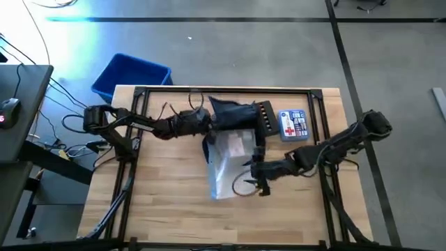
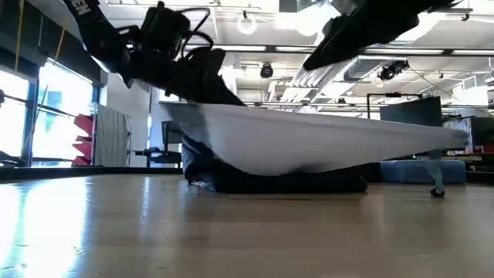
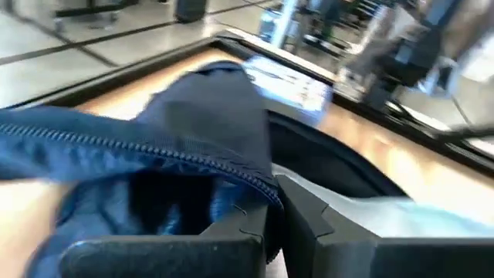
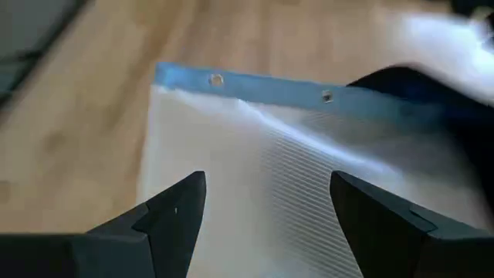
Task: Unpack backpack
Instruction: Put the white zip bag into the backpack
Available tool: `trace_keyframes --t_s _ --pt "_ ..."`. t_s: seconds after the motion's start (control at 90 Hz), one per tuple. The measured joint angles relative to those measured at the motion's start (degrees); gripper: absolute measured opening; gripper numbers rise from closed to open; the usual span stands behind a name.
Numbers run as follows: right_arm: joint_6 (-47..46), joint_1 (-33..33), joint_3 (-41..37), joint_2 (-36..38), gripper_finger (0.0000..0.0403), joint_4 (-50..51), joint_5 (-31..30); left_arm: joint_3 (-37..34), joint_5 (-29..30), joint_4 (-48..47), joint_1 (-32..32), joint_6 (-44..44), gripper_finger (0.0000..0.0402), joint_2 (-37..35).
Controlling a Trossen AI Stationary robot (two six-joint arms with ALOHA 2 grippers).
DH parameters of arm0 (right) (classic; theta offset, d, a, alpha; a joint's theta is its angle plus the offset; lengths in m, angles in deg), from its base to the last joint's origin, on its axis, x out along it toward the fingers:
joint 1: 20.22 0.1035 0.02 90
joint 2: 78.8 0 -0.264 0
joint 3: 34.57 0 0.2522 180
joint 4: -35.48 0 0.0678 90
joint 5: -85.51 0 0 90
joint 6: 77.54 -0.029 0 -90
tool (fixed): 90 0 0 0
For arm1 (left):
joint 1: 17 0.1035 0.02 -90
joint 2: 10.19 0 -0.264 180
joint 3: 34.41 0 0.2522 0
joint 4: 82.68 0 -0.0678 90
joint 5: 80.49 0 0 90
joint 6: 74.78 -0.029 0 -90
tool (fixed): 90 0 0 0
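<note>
The backpack (image 1: 233,115) lies at the table's (image 1: 160,209) far middle, a clear pouch (image 1: 230,164) half out of it. Left gripper (image 1: 202,124) seemingly pinches its zipper edge; right gripper (image 1: 259,174) is spread over the pouch.

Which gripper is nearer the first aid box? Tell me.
Right. The right gripper sits just below-left of the first aid box, over the clear pouch; the left gripper is farther, across the backpack.

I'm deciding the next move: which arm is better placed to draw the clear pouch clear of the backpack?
Probably the right. The right tool hangs open directly over the clear pouch, both fingers above it. The left tool is shut on the backpack at its zipper edge, holding it.
</note>
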Motion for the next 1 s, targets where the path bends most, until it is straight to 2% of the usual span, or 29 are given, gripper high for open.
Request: trace_keyframes --t_s 0.056,0.189,0.289,0.389,0.689,0.878,1.0 --pt "-0.35 -0.80 -0.84 -1.63 0.0263 -1.75 4.04 0.00 2.65 1.29 -3.11 -1.04 0.0000 0.00" --pt "0.37 -1.12 0.14 -8.23 0.0263 -3.82 8.10 0.00 6.11 8.10 -9.29 -4.64 0.0000 -0.02" --pt "1.79 -1.27 2.79 -13.27 0.0263 -1.55 8.02 0.02 6.14 12.74 -12.23 -6.94 0.0000 -0.71" --pt "1.76 -1.72 6.17 -16.06 0.0263 3.82 8.24 0.07 6.29 12.95 -14.04 -8.62 0.0000 -2.22" --pt "0.93 1.19 15.35 -13.80 0.0263 18.82 5.66 0.09 8.78 11.30 -15.29 -10.40 0.0000 -2.75" --pt "-11.35 3.70 17.32 -11.92 0.0263 35.60 13.41 0.09 9.72 9.99 -15.29 -10.45 0.0000 -2.75" --pt "-16.48 4.06 14.22 -11.89 0.0253 38.42 14.24 0.09 9.87 9.62 -15.29 -10.45 0.0000 -2.75"
